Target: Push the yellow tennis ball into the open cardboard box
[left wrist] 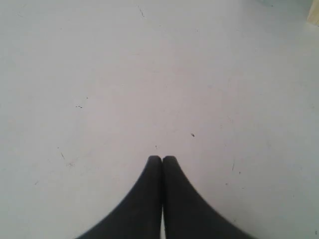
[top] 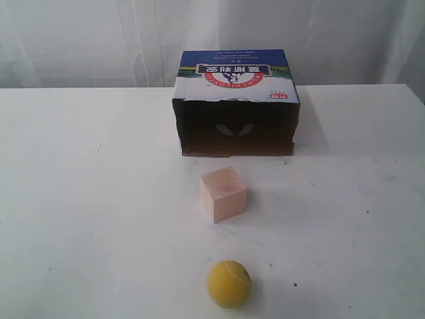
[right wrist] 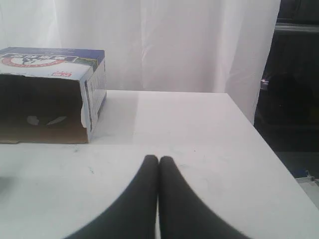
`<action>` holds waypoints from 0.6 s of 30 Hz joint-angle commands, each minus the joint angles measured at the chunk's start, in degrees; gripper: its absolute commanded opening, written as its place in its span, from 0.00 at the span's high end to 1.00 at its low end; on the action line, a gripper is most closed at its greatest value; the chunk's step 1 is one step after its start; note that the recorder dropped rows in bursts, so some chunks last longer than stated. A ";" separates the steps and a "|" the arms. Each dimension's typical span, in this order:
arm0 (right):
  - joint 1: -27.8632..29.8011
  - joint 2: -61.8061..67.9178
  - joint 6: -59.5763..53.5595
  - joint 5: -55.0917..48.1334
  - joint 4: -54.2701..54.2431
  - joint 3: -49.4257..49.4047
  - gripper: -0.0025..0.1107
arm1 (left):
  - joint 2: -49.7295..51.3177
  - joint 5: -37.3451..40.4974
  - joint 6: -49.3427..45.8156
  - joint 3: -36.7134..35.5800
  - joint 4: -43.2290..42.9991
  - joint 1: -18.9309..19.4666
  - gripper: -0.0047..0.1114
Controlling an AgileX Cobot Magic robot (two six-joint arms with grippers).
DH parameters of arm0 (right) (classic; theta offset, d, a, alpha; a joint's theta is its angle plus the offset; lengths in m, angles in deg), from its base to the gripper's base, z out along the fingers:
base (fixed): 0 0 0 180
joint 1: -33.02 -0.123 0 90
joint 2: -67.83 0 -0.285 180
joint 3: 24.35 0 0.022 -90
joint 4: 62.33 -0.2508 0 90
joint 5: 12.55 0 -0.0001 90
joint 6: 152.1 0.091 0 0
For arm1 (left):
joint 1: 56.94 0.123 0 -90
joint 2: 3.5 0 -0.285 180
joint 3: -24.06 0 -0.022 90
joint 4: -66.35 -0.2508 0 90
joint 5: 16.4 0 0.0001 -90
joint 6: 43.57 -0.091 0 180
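Note:
The yellow tennis ball (top: 229,284) rests on the white table near its front edge. Beyond it, the open cardboard box (top: 236,106) lies on its side with its dark opening facing the ball and its blue-and-white printed face on top; the right wrist view also takes in the box (right wrist: 50,94). Neither gripper appears in the exterior view. My left gripper (left wrist: 162,159) is shut over bare table with nothing between its black fingers. In the right wrist view my right gripper (right wrist: 158,159) is shut and empty too, well to the side of the box.
A pale wooden cube (top: 223,193) stands on the table (top: 80,199) directly between the ball and the box opening. A white curtain (top: 86,40) hangs behind. The table's right edge (right wrist: 264,144) drops off to dark space beside the right gripper.

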 commanded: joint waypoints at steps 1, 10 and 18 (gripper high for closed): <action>0.38 -0.32 0.27 0.38 0.09 -0.30 0.98 | -0.29 1.00 -0.13 -0.24 -0.02 -0.29 0.96; 0.38 -0.32 0.27 0.38 0.09 -0.30 0.98 | -0.29 1.00 -0.13 -0.24 -0.02 -0.29 0.96; 0.38 -0.32 0.72 -0.32 0.09 -0.30 0.98 | -0.29 1.00 -0.13 -0.24 -0.02 -0.29 0.96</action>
